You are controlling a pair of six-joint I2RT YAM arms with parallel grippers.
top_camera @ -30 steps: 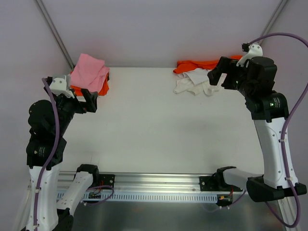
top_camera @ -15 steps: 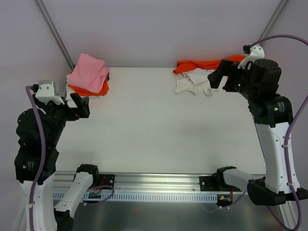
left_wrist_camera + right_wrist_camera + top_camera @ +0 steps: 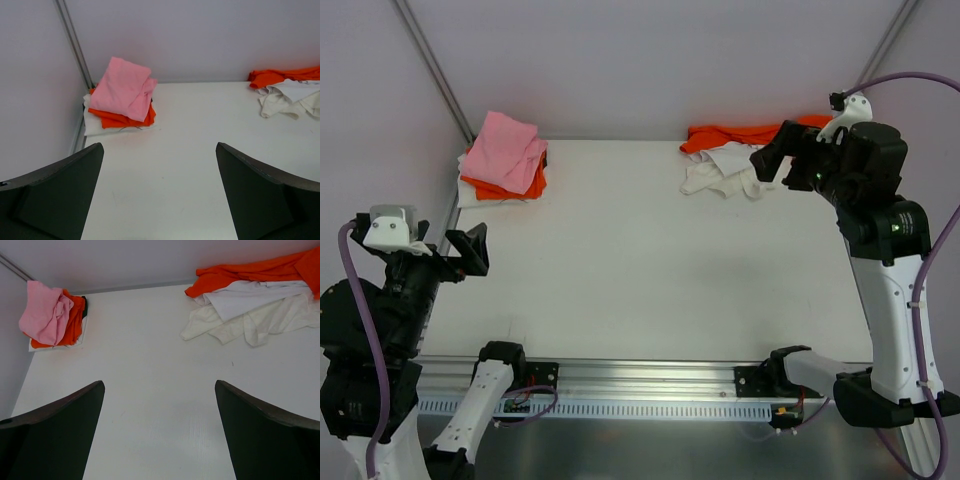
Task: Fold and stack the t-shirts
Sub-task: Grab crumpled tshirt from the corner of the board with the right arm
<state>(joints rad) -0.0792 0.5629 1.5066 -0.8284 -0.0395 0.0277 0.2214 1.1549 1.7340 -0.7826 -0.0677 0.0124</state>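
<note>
The left gripper (image 3: 472, 250) has its fingers spread wide with nothing between them, raised over the near-left part of the white table (image 3: 620, 260). The right gripper (image 3: 772, 156) is likewise agape and empty, raised high and well away from the crumpled white t-shirt (image 3: 722, 170) at the far right. Behind that heap lies a loose orange t-shirt (image 3: 730, 133), touching it and pressed against the pale back wall (image 3: 650, 60). In the far-left corner a stack sits beside a slanted metal post (image 3: 432, 65): a pink t-shirt (image 3: 506, 150) on top, a folded orange t-shirt (image 3: 527, 184) under it and a folded white t-shirt (image 3: 470, 196) at the bottom. The right arm covers the orange cloth's right end, and whether the white heap holds one garment or more cannot be told.
</note>
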